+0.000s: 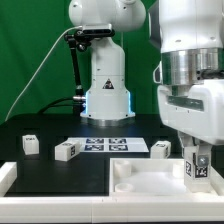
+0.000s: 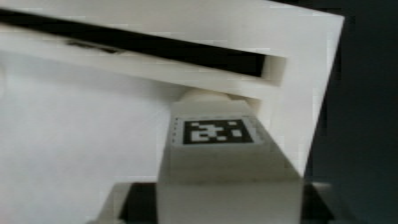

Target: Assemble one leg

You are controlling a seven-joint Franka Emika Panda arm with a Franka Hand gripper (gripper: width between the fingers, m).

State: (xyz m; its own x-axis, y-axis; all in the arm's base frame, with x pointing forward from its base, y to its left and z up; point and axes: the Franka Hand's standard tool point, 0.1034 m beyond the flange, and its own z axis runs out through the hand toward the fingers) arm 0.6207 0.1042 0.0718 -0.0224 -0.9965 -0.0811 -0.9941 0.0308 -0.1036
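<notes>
My gripper (image 1: 193, 160) is shut on a white leg (image 1: 191, 170) with a square tag on its face, held upright at the right corner of the large white rimmed board (image 1: 130, 176). In the wrist view the leg (image 2: 217, 150) fills the middle between my dark fingers (image 2: 146, 200), its far end against the board (image 2: 107, 110) near a dark slot; whether it is seated I cannot tell. Three more legs lie on the black table: one (image 1: 31, 144) at the exterior view's left, one (image 1: 66, 150) beside it, and one (image 1: 163, 149) near the gripper.
The marker board (image 1: 113, 145) lies flat behind the rimmed board. The arm's white base (image 1: 105, 80) stands at the back, with a black stand and cable (image 1: 75, 60) to its left. A green backdrop closes the scene.
</notes>
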